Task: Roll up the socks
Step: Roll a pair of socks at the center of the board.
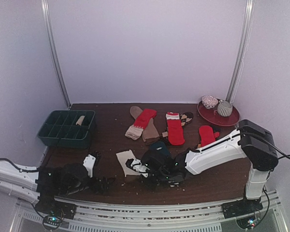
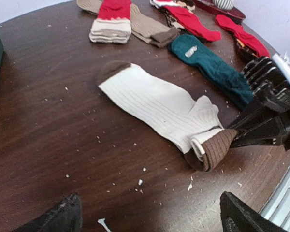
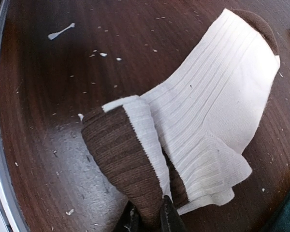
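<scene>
A cream sock [image 2: 159, 104] with a brown toe and brown cuff lies flat at the near middle of the table [image 1: 127, 161]. My right gripper [image 3: 152, 218] is shut on the brown cuff [image 3: 121, 154], which is lifted and folded back over the sock. That gripper also shows in the left wrist view [image 2: 234, 137] and in the top view [image 1: 137, 166]. My left gripper [image 2: 150, 222] is open and empty, low over bare table left of the sock [image 1: 104, 183]. A dark teal sock [image 2: 212, 67] lies beside the cream one. Red socks [image 1: 175, 129] and a brown sock [image 1: 150, 131] lie farther back.
A dark green compartment tray [image 1: 63, 130] stands at the back left with a beige bundle [image 1: 80, 120] in one cell. A red plate [image 1: 217, 116] at the back right holds two rolled bundles. Small white crumbs [image 2: 140, 182] dot the table. The metal rail [image 1: 159, 208] runs along the near edge.
</scene>
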Robot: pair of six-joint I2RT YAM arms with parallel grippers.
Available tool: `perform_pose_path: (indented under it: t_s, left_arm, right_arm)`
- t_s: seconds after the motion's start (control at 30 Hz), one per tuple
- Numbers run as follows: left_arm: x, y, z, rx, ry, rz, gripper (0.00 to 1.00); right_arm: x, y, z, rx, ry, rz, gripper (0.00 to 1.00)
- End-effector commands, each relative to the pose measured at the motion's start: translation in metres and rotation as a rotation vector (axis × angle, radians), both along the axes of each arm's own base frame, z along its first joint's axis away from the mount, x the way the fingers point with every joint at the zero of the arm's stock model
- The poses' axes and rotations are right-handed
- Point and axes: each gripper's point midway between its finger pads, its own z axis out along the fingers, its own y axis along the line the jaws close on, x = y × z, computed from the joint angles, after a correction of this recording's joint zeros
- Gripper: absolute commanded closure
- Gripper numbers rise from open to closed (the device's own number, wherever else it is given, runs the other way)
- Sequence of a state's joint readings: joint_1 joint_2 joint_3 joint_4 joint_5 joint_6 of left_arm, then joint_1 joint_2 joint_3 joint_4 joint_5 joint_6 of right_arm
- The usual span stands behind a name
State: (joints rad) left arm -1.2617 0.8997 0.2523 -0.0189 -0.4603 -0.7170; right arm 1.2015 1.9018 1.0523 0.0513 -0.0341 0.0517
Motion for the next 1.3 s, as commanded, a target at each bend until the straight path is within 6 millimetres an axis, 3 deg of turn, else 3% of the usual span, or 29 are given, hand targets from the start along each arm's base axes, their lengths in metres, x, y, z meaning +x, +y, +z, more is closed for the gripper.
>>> perform_pose_path:
  t_s: [0.0,0.13,0.27,0.37,0.47,0.63,0.8,0.9,1.13,1.27]
  left_arm:
    - [0.022,0.014,0.038,-0.007,-0.164,0.092,0.02]
    - [0.038,0.016,0.060,-0.011,-0.276,0.144,0.02]
    - [0.047,-0.013,0.071,-0.034,-0.367,0.007,0.02]
    - [0.032,-0.046,0.078,-0.106,-0.472,-0.202,0.04]
    - [0.017,-0.057,0.078,-0.144,-0.571,-0.329,0.09]
    - [0.014,-0.089,0.074,-0.097,-0.588,-0.488,0.23]
    - [0.021,-0.103,0.065,-0.085,-0.580,-0.546,0.25]
    - [0.028,-0.111,0.049,-0.067,-0.538,-0.585,0.28]
    - [0.020,-0.116,0.012,-0.051,-0.423,-0.637,0.35]
    - [0.012,-0.118,0.003,-0.075,-0.375,-0.671,0.36]
  right_arm:
    - [0.015,-0.079,-0.048,-0.291,0.060,-0.216,0.88]
    - [0.028,-0.080,-0.046,-0.288,0.098,-0.238,0.88]
    - [0.028,-0.072,-0.051,-0.271,0.194,-0.189,0.88]
    - [0.024,-0.070,-0.059,-0.274,0.274,-0.145,0.88]
    - [0.015,-0.066,-0.061,-0.245,0.362,-0.095,0.88]
    - [-0.008,-0.057,-0.058,-0.169,0.492,0.040,0.88]
    - [-0.026,-0.058,-0.062,-0.152,0.571,0.124,0.88]
    - [-0.033,-0.061,-0.062,-0.145,0.590,0.145,0.88]
    - [-0.029,-0.070,-0.065,-0.165,0.581,0.127,0.88]
    - [-0.024,-0.070,-0.067,-0.166,0.581,0.109,0.88]
